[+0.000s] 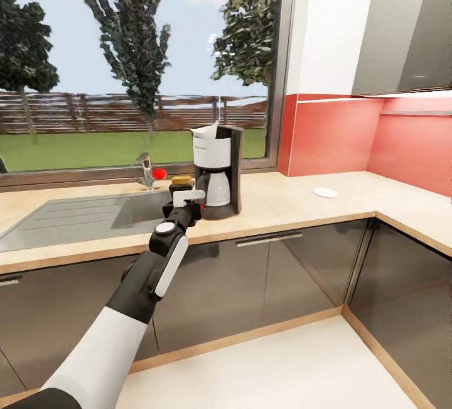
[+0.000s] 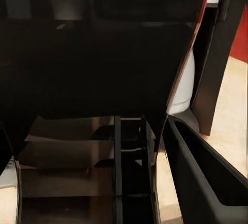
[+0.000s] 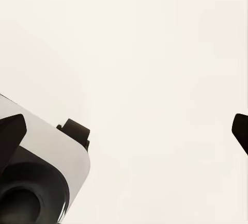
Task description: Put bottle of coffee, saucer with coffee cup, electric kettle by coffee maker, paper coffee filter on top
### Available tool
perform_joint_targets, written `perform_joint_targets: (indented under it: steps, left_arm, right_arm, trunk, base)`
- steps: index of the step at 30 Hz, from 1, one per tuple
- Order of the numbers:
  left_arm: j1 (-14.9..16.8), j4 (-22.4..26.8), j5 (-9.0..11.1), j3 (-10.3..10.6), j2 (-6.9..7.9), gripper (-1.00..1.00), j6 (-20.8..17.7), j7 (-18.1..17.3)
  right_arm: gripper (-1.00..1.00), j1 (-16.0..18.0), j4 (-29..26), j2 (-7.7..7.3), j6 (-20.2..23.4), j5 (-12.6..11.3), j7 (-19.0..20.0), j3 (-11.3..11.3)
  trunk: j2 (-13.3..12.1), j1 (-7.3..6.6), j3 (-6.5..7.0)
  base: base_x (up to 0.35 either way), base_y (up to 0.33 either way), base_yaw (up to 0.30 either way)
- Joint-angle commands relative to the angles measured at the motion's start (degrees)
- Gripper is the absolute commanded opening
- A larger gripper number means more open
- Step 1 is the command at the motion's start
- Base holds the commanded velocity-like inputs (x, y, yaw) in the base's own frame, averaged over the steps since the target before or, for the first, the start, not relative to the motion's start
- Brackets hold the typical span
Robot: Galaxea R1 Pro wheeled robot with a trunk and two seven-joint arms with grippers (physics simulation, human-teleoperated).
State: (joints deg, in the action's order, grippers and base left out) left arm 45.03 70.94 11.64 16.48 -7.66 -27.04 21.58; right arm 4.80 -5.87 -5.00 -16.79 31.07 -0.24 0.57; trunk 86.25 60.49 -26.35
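The coffee maker [image 1: 218,173] stands on the kitchen countertop [image 1: 282,205] by the window, with the paper coffee filter [image 1: 206,130] on its top. Just to its left my left gripper [image 1: 184,203] is shut on the bottle of coffee [image 1: 182,181], whose yellow cap shows above the fingers. In the left wrist view the black bottle [image 2: 103,64] sits between the fingers, and the carafe [image 2: 184,87] is close beside it. The saucer [image 1: 325,192] lies bare on the counter to the right. My right gripper [image 3: 124,131] is open over a pale surface. The coffee cup and electric kettle are out of view.
An inset steel sink [image 1: 69,217] with a faucet [image 1: 145,171] lies left of the coffee maker, and a small red round thing [image 1: 159,173] sits by the faucet. The counter turns a corner at the right under a red backsplash [image 1: 333,136]. Dark cabinets [image 1: 263,271] stand below.
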Motion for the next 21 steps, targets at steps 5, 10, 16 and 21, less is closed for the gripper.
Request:
perform_joint_targets:
  steps: [5,10,16,21]
  left_arm:
    - [0.1,0.0,0.5,0.1,0.02,-1.0,-0.2,0.5]
    - [0.1,0.0,0.5,0.0,0.02,-1.0,-0.2,0.5]
    - [0.1,0.0,0.5,0.1,0.02,-1.0,-0.2,0.5]
    - [0.1,0.0,0.4,0.0,0.02,-1.0,-0.2,0.5]
  right_arm:
    - [1.0,0.0,0.0,-0.01,-0.2,0.1,0.0,0.0]
    - [1.0,0.0,0.0,-0.01,-0.2,0.1,0.0,0.0]
    - [1.0,0.0,0.1,-0.01,-0.2,0.1,0.0,0.0]
    - [1.0,0.0,0.1,-0.01,-0.2,0.1,0.0,0.0]
  trunk:
    - [0.0,0.0,-0.07]
    - [0.0,0.0,-0.07]
    - [0.0,0.0,-0.07]
    - [0.0,0.0,-0.07]
  base:
    - [-0.001,-0.114,0.0]
    - [0.0,-0.028,0.0]
    - [0.0,-0.099,0.0]
    - [0.0,-0.025,0.0]
